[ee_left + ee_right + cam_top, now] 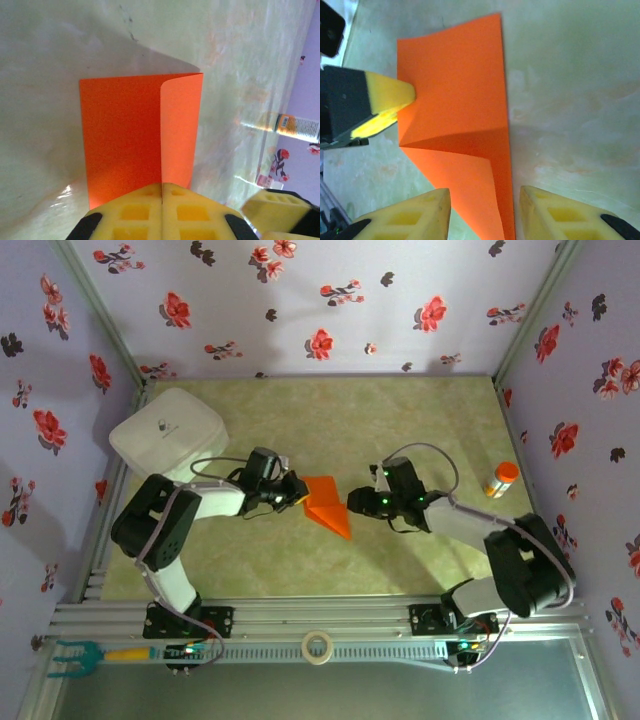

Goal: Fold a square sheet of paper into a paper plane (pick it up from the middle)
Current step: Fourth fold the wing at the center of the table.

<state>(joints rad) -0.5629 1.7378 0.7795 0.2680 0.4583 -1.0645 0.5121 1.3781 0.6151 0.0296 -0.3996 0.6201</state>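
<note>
The top view has soft, even light from above. The arms lay only faint, blurred shadows on the table (400, 420), and the whole picture looks slightly hazy. In the left wrist view the orange paper (125, 135) is sharp and strongly saturated. It casts a grey shadow on the table beyond its far edge. A white patch of glare sits at the lower left, and the bottle (292, 127) is out of focus. In the right wrist view the fingers (415, 215) of the right gripper (485, 195) are soft at the bottom edge, and the table has a pale, washed-out sheen.
</note>
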